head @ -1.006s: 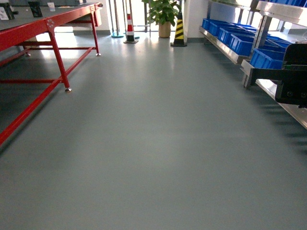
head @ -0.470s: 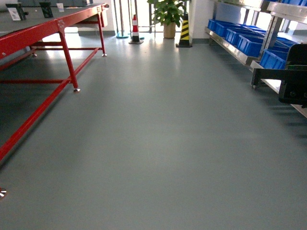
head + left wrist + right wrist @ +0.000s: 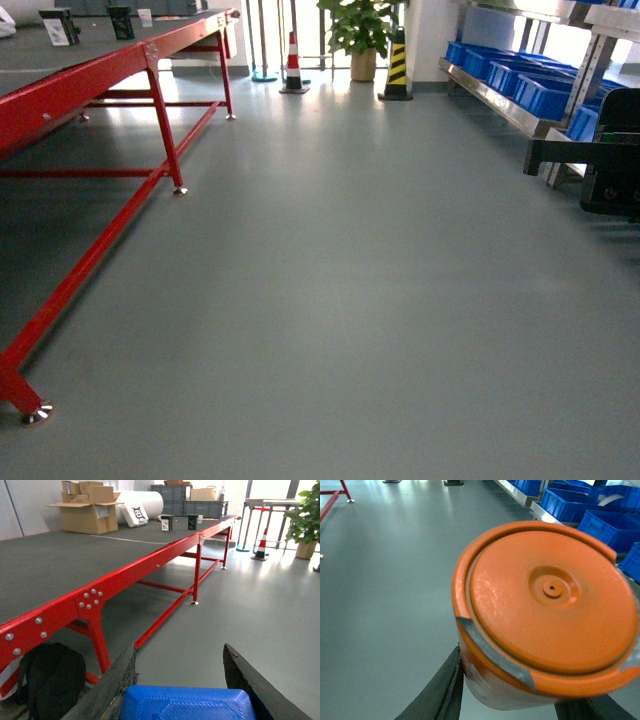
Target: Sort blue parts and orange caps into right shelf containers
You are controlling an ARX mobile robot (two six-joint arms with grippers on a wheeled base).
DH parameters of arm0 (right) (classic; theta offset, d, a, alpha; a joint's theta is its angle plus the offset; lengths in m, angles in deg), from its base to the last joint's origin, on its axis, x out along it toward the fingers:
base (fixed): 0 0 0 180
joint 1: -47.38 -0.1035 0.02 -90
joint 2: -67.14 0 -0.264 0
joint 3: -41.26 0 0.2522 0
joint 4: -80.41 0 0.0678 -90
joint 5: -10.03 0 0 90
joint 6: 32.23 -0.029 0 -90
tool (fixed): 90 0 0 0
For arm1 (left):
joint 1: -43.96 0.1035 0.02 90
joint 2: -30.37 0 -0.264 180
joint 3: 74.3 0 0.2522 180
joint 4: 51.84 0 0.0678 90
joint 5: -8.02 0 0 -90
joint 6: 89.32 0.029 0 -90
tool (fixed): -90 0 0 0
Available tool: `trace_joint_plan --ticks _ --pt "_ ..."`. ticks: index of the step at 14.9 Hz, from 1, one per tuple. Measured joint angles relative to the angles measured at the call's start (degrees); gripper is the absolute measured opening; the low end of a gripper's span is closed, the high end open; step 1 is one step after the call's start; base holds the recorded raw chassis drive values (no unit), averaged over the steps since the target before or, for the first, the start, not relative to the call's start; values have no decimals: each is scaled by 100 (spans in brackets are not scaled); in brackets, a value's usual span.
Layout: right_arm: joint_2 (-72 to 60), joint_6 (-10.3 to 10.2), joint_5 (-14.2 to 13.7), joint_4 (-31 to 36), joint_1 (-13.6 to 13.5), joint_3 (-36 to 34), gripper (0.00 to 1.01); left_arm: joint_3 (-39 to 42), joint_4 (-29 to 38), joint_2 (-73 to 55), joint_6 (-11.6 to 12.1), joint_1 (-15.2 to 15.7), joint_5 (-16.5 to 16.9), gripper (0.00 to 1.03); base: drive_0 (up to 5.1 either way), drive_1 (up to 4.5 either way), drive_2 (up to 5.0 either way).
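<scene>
A: How is the orange cap (image 3: 545,615) expected to handle?

B: It is judged to be a rigid, light moulded piece with a smooth, possibly slippery wall. It is seen clamped by its side in the right end effector (image 3: 520,700), flat face toward the wrist camera. The side wall is the sensible place to be gripped; the lid face offers nothing to pinch.

A: And the blue part (image 3: 187,703)?

B: A smooth, rounded blue plastic part is seen lodged between the dark fingers (image 3: 112,685) of the left end effector (image 3: 185,690), which appears closed on it. It is taken to be stiff, light and not fragile, so a firm squeeze across its sides should be tolerated.

A: Where are the right shelf containers (image 3: 540,90)?

B: They are lined up on the low metal shelf (image 3: 500,105) at the right of the head view, well apart from both held items.

A: What is found changed against the earlier head pictures?

B: The view has been swung leftward: the red table (image 3: 90,80) now fills more of the left, with its near foot (image 3: 38,411) brought into sight. The crates, the potted plant (image 3: 360,30) and the striped cones (image 3: 396,65) have been shifted rightward, and fewer crates are shown.
</scene>
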Motion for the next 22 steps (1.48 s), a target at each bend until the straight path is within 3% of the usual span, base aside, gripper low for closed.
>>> trace_joint_plan --ticks 5,11,22 --pt "0 2 13 -22 -4 0 41 0 -4 0 0 2 0 41 -460 358 87" --pt "-2 0 35 -11 -59 0 41 2 4 0 0 20 -17 41 0 25 -25" --pt "9 2 20 -4 -61 0 41 0 -7 9 -2 2 -15 41 4 434 -427"
